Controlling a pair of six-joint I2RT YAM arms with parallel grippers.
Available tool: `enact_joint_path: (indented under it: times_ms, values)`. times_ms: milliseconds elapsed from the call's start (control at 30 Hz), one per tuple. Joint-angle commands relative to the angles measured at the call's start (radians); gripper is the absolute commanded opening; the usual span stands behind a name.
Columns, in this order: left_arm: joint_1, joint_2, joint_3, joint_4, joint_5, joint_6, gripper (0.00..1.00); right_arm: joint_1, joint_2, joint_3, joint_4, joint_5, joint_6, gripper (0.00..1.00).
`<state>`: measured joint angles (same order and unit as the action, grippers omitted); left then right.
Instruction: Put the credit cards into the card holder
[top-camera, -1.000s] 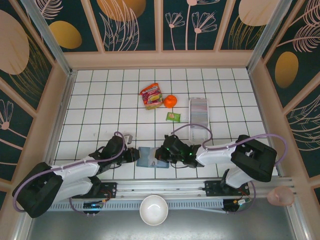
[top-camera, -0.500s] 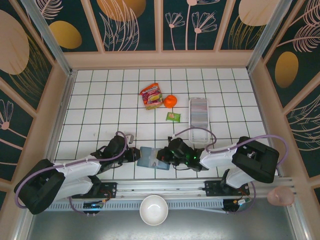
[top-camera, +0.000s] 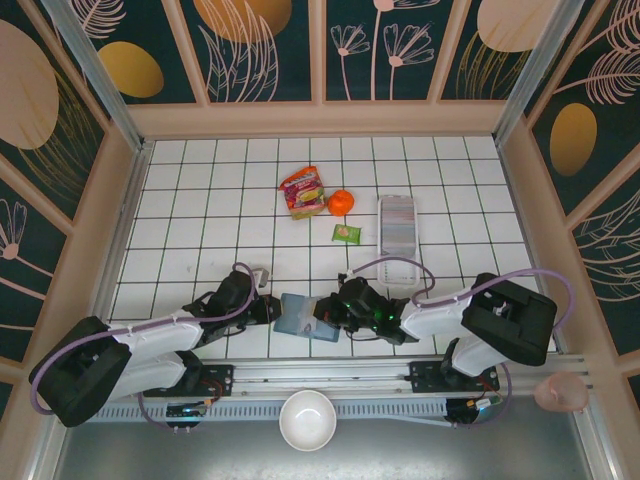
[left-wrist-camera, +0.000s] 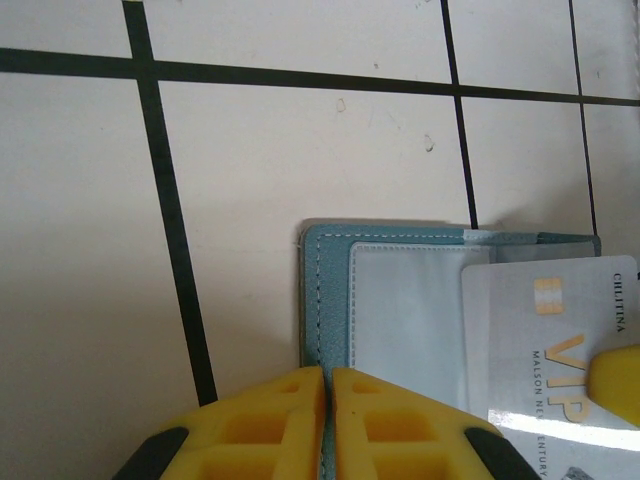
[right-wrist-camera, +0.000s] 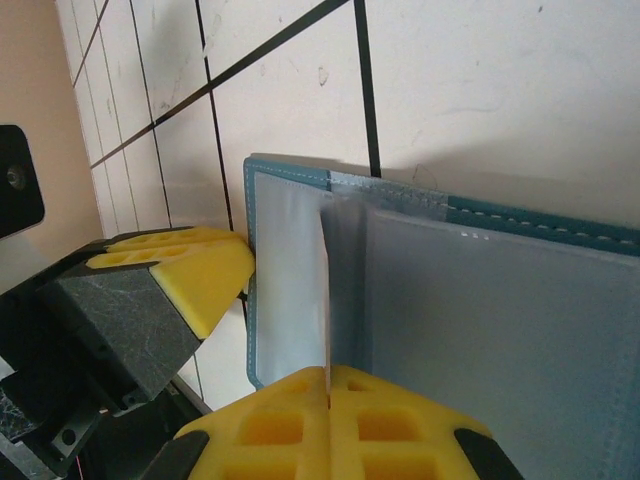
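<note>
The right fingers (right-wrist-camera: 270, 425), clamped on a card (left-wrist-camera: 540, 335), are apparently feeding it into the holder (right-wrist-camera: 520, 340) while the left fingers (left-wrist-camera: 260, 425), together, are bracing its edge; next calls for a straight push.

On my white-tiled bench (top-camera: 200, 200) I see an orange (top-camera: 341, 202), a red snack packet (top-camera: 302, 191) just left of it, a small green packet (top-camera: 347, 233) just nearer, a clear tray (top-camera: 397, 225) to its right, and the open card holder (top-camera: 297, 316) well nearer me.
</note>
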<state>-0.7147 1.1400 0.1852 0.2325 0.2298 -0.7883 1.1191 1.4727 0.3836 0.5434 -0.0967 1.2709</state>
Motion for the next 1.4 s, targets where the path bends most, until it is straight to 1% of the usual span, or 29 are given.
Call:
enact_joint_path:
  times_ms: [0, 500, 600, 700, 800, 900, 967, 1000, 1067, 1133, 1300, 1367]
  values:
    - [-0.014, 0.029, -0.007, -0.063, -0.002, 0.013, 0.11, 0.005, 0.023, -0.005, 0.016, 0.031, 0.022, 0.00]
    - [-0.020, 0.045, -0.006, -0.060, -0.006, 0.012, 0.10, 0.038, 0.067, -0.001, 0.013, 0.069, 0.070, 0.00]
    - [-0.021, 0.049, -0.005, -0.059, -0.003, 0.012, 0.10, 0.057, 0.080, 0.044, -0.054, 0.073, 0.040, 0.00]
    - [-0.022, 0.048, -0.005, -0.059, -0.005, 0.011, 0.10, 0.076, 0.090, 0.107, -0.158, 0.099, 0.015, 0.00]
    - [-0.024, 0.047, -0.007, -0.061, -0.006, 0.011, 0.09, 0.078, 0.093, 0.126, -0.195, 0.109, 0.027, 0.00]
    - [-0.026, 0.039, -0.006, -0.064, -0.009, 0.009, 0.09, 0.078, 0.094, 0.128, -0.209, 0.109, 0.052, 0.04]
    - [-0.025, 0.037, -0.008, -0.064, -0.009, 0.008, 0.09, 0.079, 0.102, 0.147, -0.250, 0.117, 0.063, 0.08]
    - [-0.026, 0.035, -0.007, -0.064, -0.010, 0.006, 0.09, 0.079, 0.106, 0.160, -0.280, 0.129, 0.069, 0.11]
    - [-0.027, 0.033, -0.008, -0.064, -0.012, 0.006, 0.09, 0.081, 0.108, 0.184, -0.341, 0.140, 0.073, 0.22]
    - [-0.027, 0.033, -0.008, -0.067, -0.017, 0.006, 0.09, 0.083, 0.105, 0.201, -0.382, 0.147, 0.063, 0.29]
    - [-0.028, 0.032, -0.010, -0.067, -0.018, 0.004, 0.09, 0.085, 0.091, 0.251, -0.493, 0.165, 0.027, 0.33]
    - [-0.028, 0.032, -0.009, -0.067, -0.019, 0.004, 0.09, 0.090, 0.091, 0.277, -0.548, 0.177, 0.009, 0.38]
